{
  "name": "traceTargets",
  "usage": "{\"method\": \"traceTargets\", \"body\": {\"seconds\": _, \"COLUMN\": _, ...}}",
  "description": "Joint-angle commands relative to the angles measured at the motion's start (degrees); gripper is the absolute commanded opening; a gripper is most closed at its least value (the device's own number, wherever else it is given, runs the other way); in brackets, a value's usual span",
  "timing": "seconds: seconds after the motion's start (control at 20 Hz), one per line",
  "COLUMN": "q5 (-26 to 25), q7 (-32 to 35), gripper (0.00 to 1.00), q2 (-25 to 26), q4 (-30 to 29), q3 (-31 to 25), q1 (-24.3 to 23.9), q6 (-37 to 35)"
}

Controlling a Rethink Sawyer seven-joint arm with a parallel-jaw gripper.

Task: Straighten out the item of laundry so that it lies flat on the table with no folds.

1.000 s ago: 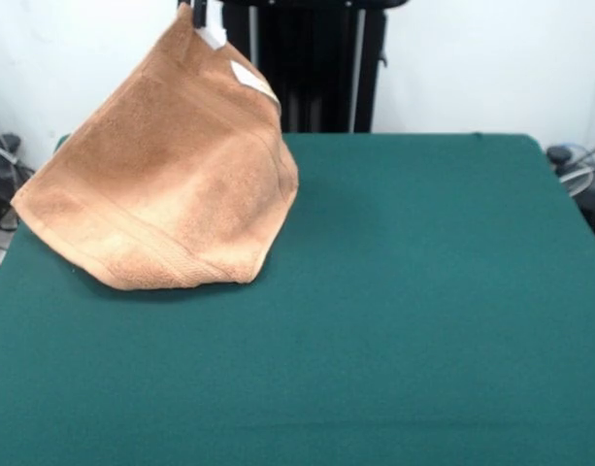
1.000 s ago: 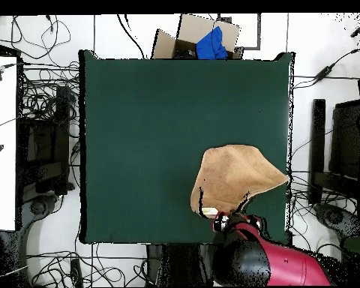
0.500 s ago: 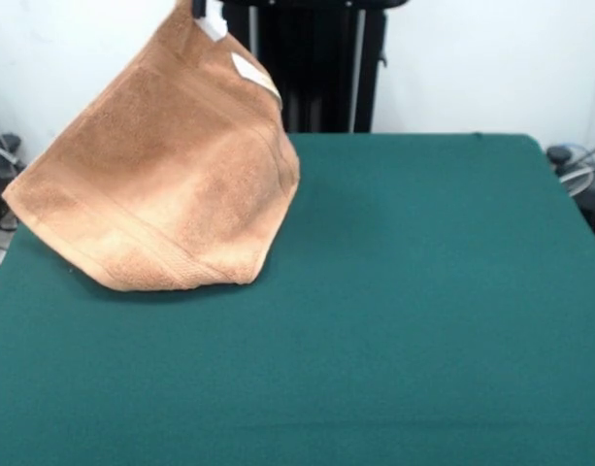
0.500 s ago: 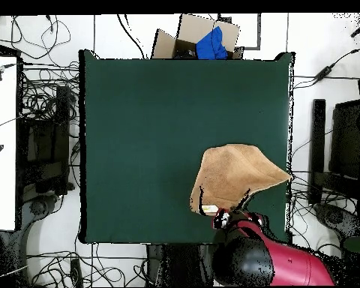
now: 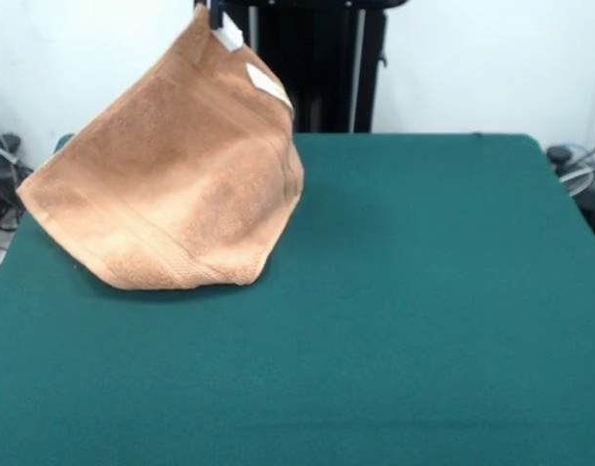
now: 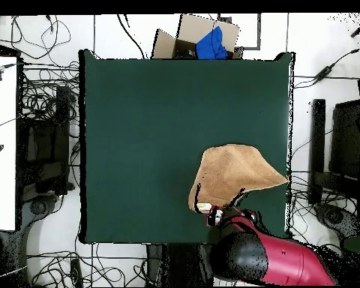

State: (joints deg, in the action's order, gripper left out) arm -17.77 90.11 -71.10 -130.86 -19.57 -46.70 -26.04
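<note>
The tabletop (image 5: 423, 320) is a large rectangle covered in dark green cloth; in the overhead view it (image 6: 153, 127) fills the centre, with cables and white floor around it. The arm (image 6: 269, 262), red and black, enters the overhead view at the bottom edge, just outside the tabletop's lower right corner. The pedestal (image 5: 316, 68) stands as a black column at the far side of the tabletop in the front view. The towel (image 5: 171, 175) is orange-tan terry cloth, raised by one corner into a tent-like cone: its peak is at the top edge of the front view, and its lower edge rests on the tabletop at the far left part of that view, with one lower corner reaching out to the tabletop's left edge. A woven border band runs along the lower edge. In the overhead view the towel (image 6: 235, 176) lies in the lower right part of the tabletop, its right corner near the right edge. A cardboard box (image 6: 202, 37) with a blue item in it sits beyond the top edge of the tabletop in the overhead view. The pincer (image 5: 212, 12) shows only as a dark tip at the top of the front view, clamped on the towel's raised corner. A small white tag (image 5: 267, 83) hangs on the towel just below that corner.
</note>
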Motion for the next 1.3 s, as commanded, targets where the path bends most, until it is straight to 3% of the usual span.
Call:
{"method": "traceTargets", "body": {"seconds": 0.05, "q5": -0.17, "q7": 1.14, "gripper": 0.0, "q2": 4.41, "q4": -0.91, "q3": -3.45, "q1": 3.08, "q6": -3.04}}
{"method": "traceTargets", "body": {"seconds": 0.55, "q5": -0.21, "q7": 2.26, "gripper": 0.0, "q2": 4.74, "q4": 5.01, "q3": -1.7, "q1": 7.02, "q6": -7.38}}
{"method": "traceTargets", "body": {"seconds": 1.3, "q5": -0.11, "q7": 0.82, "gripper": 0.0, "q2": 1.35, "q4": 6.95, "q3": -1.47, "q1": 8.67, "q6": -11.2}}
